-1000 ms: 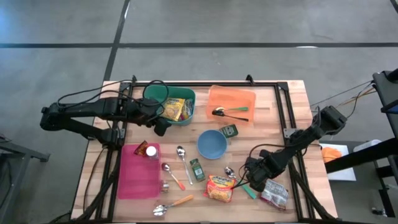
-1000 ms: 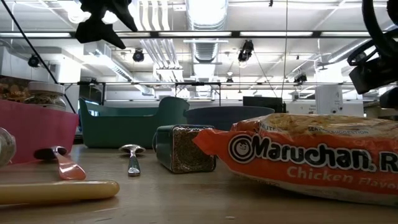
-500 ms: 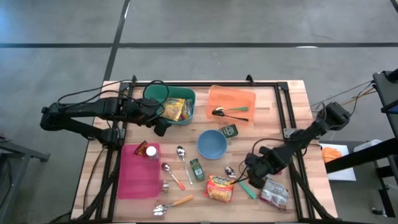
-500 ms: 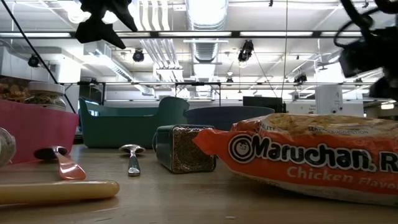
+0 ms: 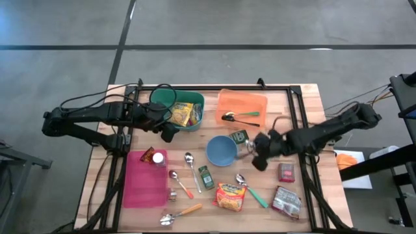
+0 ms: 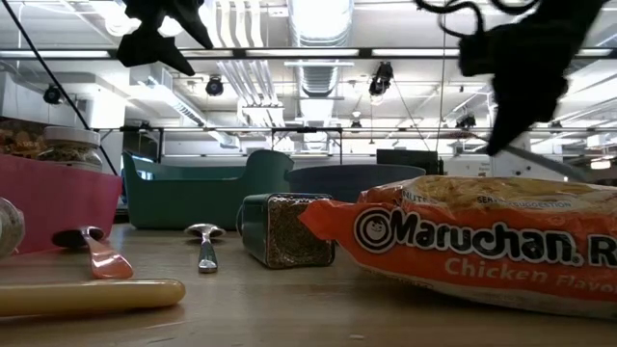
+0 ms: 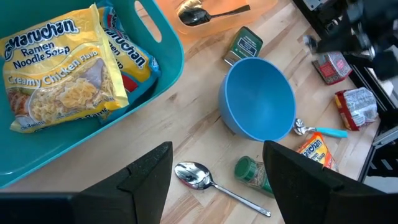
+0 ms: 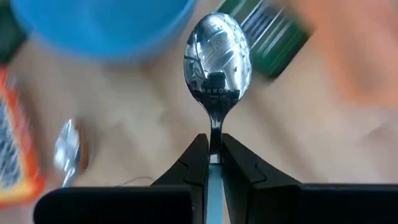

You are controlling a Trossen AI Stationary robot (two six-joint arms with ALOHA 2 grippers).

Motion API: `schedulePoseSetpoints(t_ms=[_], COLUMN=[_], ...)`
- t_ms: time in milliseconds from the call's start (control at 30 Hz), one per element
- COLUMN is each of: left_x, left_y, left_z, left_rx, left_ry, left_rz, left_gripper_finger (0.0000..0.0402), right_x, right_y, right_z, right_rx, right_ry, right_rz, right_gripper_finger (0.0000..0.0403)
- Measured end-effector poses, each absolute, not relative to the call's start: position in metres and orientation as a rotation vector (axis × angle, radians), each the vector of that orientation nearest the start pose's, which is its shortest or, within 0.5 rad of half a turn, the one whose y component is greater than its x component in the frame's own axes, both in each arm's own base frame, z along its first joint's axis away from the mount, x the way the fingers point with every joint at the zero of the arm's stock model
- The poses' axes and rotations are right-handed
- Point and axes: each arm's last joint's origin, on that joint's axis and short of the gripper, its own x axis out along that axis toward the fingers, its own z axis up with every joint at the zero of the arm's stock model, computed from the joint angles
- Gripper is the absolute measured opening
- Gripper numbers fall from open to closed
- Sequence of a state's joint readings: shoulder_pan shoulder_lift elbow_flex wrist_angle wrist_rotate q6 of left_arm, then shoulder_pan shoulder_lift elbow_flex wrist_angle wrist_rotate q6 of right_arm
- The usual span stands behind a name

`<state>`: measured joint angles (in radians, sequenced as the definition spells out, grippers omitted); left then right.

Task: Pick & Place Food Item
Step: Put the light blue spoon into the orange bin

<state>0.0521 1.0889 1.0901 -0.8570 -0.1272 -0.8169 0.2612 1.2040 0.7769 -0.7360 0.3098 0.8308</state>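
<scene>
My right gripper [image 5: 253, 153] hangs above the table's middle, beside the blue bowl [image 5: 221, 150], shut on a silver spoon [image 8: 217, 53]. An orange ramen packet [image 5: 231, 196] lies flat near the front edge. A red packet [image 5: 286, 172] and a silver packet [image 5: 286, 201] lie to its right. Yellow ramen packets [image 7: 56, 74] lie in the teal bin [image 5: 195, 125]. My left gripper [image 7: 214, 180] waits open above the bin's near edge, with nothing between its fingers. My right gripper pinches the spoon's handle just behind the bowl [image 8: 215, 138] between its two fingers [image 8: 196, 155]. The handle runs back along the fingers and the spoon's bowl sticks out past their tips. The fingers slant down from the table's right side. The spoon is lifted clear.
A green tin [image 5: 239, 136] lies just beyond the held spoon. An orange tray [image 5: 242, 97] with utensils stands at the back. A pink tray [image 5: 146, 192] stands front left. A green spice jar [image 5: 206, 177] and loose spoons [image 5: 250, 190] lie near the front.
My right gripper has risen from the front right of the table and swung toward its middle, ending beside the blue bowl with the spoon in its fingers. Its wrist has turned on the way. The red packet that it covered now shows.
</scene>
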Motion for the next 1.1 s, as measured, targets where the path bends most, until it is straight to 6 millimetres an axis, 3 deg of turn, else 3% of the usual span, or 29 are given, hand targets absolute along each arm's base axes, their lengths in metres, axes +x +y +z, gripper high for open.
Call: schedulePoseSetpoints(t_ms=[233, 500, 633, 900, 1100], left_x=[0.205, 0.205, 0.205, 0.205, 0.204], left_y=[0.014, 0.014, 0.014, 0.014, 0.013], left_z=[0.325, 0.325, 0.325, 0.325, 0.323], left_rx=[-0.73, -0.762, -0.765, -0.765, -0.78], left_ry=[0.737, 0.734, 0.737, 0.74, 0.779], left_rz=[0.506, 0.512, 0.505, 0.506, 0.479], left_gripper_finger=[0.0251, 0.0251, 0.0251, 0.0251, 0.0251], right_x=[0.213, 0.225, 0.24, 0.277, 0.295], right_y=[-0.019, -0.079, -0.104, -0.144, -0.167], right_z=[0.239, 0.269, 0.281, 0.28, 0.256], right_rx=[0.404, 0.258, 0.194, 0.079, 0.139], right_ry=[0.852, 0.854, 0.88, 1.031, 1.152], right_rz=[-0.504, -0.55, -0.481, -0.416, -0.311], right_gripper_finger=[0.0017, 0.0017, 0.0017, 0.0017, 0.0017])
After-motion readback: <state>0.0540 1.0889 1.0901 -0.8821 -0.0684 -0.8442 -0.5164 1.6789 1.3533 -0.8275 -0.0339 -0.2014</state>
